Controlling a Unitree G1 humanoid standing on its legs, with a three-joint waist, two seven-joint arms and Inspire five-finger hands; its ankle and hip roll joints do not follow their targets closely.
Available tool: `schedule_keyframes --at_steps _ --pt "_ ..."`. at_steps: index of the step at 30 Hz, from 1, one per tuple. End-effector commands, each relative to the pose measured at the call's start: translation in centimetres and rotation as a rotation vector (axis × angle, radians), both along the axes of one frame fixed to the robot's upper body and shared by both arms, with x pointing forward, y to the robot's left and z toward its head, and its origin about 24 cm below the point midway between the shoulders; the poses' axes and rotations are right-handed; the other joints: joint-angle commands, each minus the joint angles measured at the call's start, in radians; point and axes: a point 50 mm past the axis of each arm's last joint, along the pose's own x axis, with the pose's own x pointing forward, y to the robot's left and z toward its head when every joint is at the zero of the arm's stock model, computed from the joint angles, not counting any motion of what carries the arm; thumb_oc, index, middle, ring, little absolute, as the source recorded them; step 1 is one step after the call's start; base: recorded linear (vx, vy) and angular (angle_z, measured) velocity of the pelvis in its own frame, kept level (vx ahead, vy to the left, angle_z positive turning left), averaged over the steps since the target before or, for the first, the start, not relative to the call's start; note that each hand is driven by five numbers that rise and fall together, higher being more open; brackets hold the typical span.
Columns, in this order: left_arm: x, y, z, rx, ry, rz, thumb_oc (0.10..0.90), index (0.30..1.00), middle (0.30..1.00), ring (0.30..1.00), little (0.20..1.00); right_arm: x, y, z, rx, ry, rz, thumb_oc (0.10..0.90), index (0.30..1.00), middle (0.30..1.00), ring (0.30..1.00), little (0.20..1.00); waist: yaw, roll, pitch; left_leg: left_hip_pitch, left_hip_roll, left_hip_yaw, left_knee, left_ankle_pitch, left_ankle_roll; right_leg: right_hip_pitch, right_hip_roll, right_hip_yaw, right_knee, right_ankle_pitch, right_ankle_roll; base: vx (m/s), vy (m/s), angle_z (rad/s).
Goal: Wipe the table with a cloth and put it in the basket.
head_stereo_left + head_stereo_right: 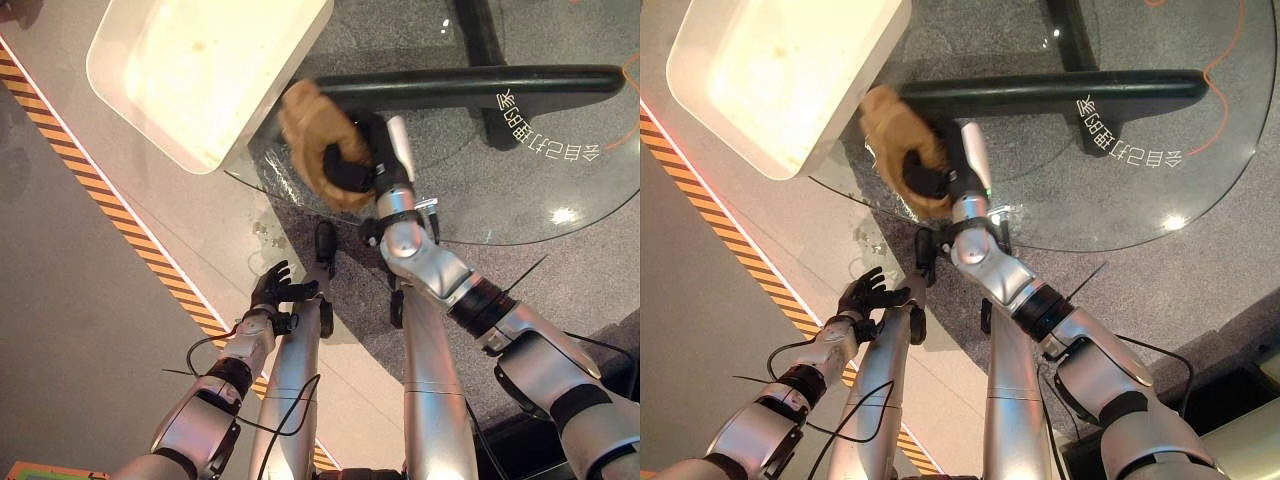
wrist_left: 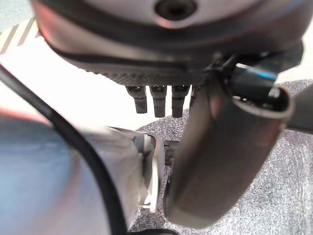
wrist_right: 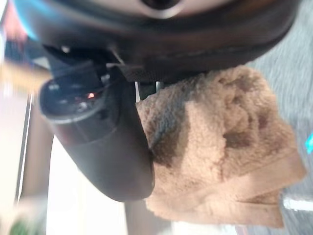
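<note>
Right hand (image 1: 350, 165) is clutching the tan cloth (image 1: 310, 135) with fingers curled round it, at the glass surface (image 1: 560, 190) edge just beside the white basket (image 1: 200, 70), likely for dropping in; left hand (image 1: 275, 290) is hanging idle, fingers relaxed.

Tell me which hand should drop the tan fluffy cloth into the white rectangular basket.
Right. The right hand is curled round the tan fluffy cloth at the glass table edge, right beside the white rectangular basket. The left hand hangs low with relaxed fingers, holding nothing, farther from the basket.
</note>
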Motion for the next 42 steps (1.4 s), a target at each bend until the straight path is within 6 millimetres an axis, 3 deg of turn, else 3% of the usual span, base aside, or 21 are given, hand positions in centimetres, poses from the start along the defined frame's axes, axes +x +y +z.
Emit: schedule_keyframes --at_steps 1,2,5,6,7,9,10,11,22,30,42 --pt "-1.5 0.8 -2.0 0.020 0.096 0.040 0.800 0.900 0.900 0.900 0.900 0.1 -3.4 2.3 0.097 -0.053 -0.161 0.100 0.300 0.300 0.300 0.200 -0.014 0.032 0.001 0.023 0.010 0.027 0.069 -0.138 0.035 -0.022 0.019 0.088 -0.168 0.136 0.077 -0.02 0.022 -0.11" --pt "-1.0 0.8 -1.5 0.016 0.082 0.047 0.800 0.900 0.900 0.900 0.900 0.2 -3.6 3.2 0.106 -0.070 -0.171 0.100 0.300 0.300 0.300 0.200 -0.015 0.030 0.001 -0.009 0.011 0.035 0.065 -0.108 0.040 -0.054 0.017 0.088 -0.174 0.169 0.075 -0.02 -0.003 -0.13" --pt "-0.9 0.9 -1.4 0.016 0.085 0.050 0.800 0.900 0.900 0.900 0.900 0.2 -3.8 3.5 0.110 -0.067 -0.182 0.100 0.300 0.300 0.300 0.200 -0.015 0.029 0.001 -0.009 0.013 0.036 0.067 -0.109 0.040 -0.054 0.016 0.086 -0.171 0.168 0.075 0.00 -0.008 -0.16" --pt "-0.7 0.9 -1.2 0.018 0.094 0.055 0.800 0.900 0.900 0.900 0.900 0.4 -4.7 4.8 0.165 -0.047 -0.208 0.100 0.300 0.300 0.300 0.200 -0.013 0.027 0.001 -0.006 0.019 0.041 0.071 -0.112 0.044 -0.055 0.009 0.079 -0.162 0.165 0.072 0.07 -0.014 -0.08" --pt "-1.1 0.9 -1.7 0.020 0.110 0.052 0.800 0.900 0.900 0.900 0.900 0.4 -4.8 4.2 0.165 -0.030 -0.212 0.100 0.300 0.300 0.300 0.200 -0.012 0.028 0.001 0.024 0.019 0.035 0.078 -0.142 0.040 -0.026 0.010 0.079 -0.151 0.135 0.075 0.07 -0.024 -0.11" --pt "-0.6 1.1 -1.1 0.021 0.097 0.056 0.800 0.900 0.900 0.900 0.900 0.5 -5.1 5.5 0.231 -0.029 -0.209 0.100 0.300 0.300 0.300 0.200 -0.010 0.026 0.001 -0.006 0.024 0.043 0.073 -0.113 0.044 -0.055 0.002 0.073 -0.157 0.164 0.071 0.01 -0.033 -0.10" --pt "-0.9 1.3 -1.4 0.026 0.118 0.055 0.800 0.900 0.900 0.900 0.900 0.7 -5.8 5.4 0.254 -0.009 -0.230 0.100 0.300 0.300 0.300 0.200 -0.007 0.025 0.001 0.024 0.028 0.038 0.084 -0.147 0.040 -0.026 -0.002 0.068 -0.143 0.132 0.075 -0.03 -0.058 -0.07" --pt "-0.3 1.6 -0.7 0.027 0.105 0.059 0.800 0.900 0.900 0.900 0.900 0.8 -6.3 6.5 0.278 -0.024 -0.245 0.100 0.300 0.300 0.300 0.200 -0.007 0.021 0.001 -0.006 0.032 0.046 0.078 -0.118 0.045 -0.054 -0.009 0.063 -0.153 0.163 0.071 0.02 -0.053 -0.06" --pt "0.8 2.7 0.4 0.046 0.114 0.064 0.800 0.900 0.900 0.900 0.900 1.6 -12.5 8.7 0.412 -0.067 -0.497 0.100 0.300 0.300 0.300 0.200 0.001 0.006 0.001 -0.011 0.052 0.054 0.089 -0.130 0.046 -0.059 -0.036 0.035 -0.136 0.156 0.071 0.01 -0.044 -0.05" --pt "0.8 2.6 0.3 0.034 0.116 0.084 0.800 0.900 0.900 0.900 0.900 -0.3 -16.9 11.0 0.634 -0.280 -0.739 0.100 0.300 0.300 0.300 0.200 -0.010 0.004 0.001 0.005 0.055 0.065 0.076 -0.138 0.049 -0.040 -0.039 0.031 -0.158 0.154 0.078 0.01 -0.003 -0.10" --pt "0.8 2.8 0.3 0.016 0.118 0.099 0.800 0.900 0.900 0.900 0.900 -1.4 -17.8 12.1 0.637 -0.380 -0.760 0.100 0.300 0.300 0.300 0.200 -0.023 0.011 0.001 0.019 0.051 0.066 0.055 -0.133 0.048 -0.025 -0.038 0.043 -0.194 0.158 0.084 0.01 0.006 -0.06"
